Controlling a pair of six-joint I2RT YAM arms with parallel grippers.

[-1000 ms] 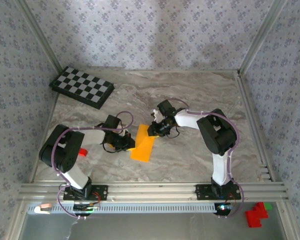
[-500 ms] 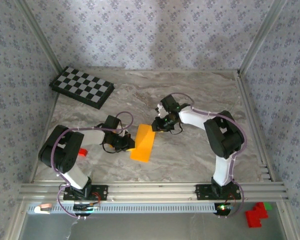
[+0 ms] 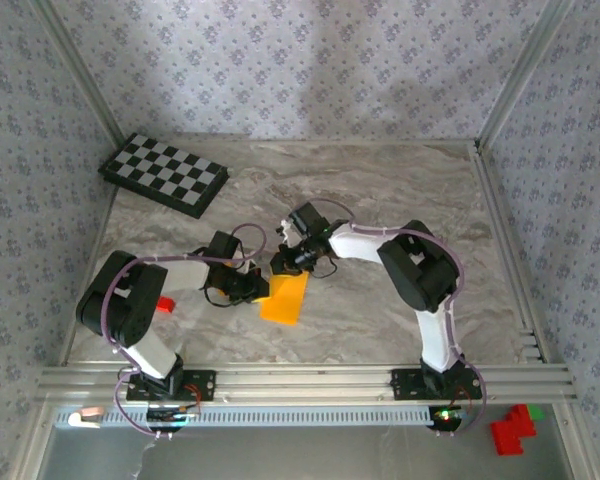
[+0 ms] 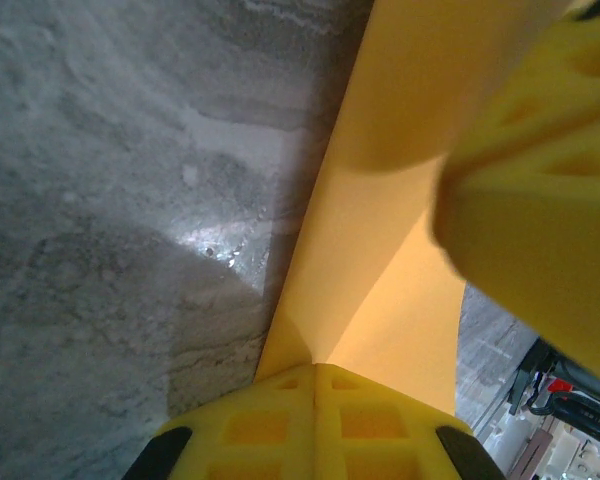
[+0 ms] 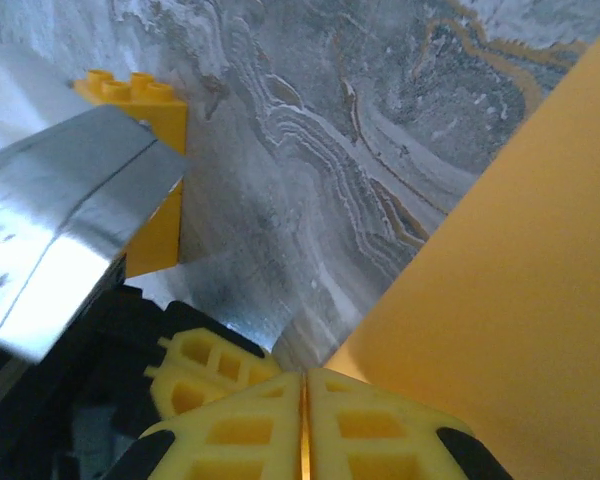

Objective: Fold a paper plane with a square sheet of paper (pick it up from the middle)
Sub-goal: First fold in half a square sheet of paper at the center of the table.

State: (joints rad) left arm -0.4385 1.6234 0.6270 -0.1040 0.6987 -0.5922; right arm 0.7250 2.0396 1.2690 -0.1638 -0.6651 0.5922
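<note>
The table (image 3: 400,190) carries a board (image 3: 164,175) at its far left corner. The paper (image 3: 285,298), creased into a narrow strip, lies toward the near edge at mid-width, between the arms. The left gripper (image 3: 255,287) is clamped on its left edge, and the sheet runs straight out of the closed fingers (image 4: 315,420). The right gripper (image 3: 283,262) is beside the far end, not yet holding the paper. A block (image 5: 158,235) sits nearby. The paper looks light, limp and easily crumpled, so edge grips beside a crease should suit it.
</note>
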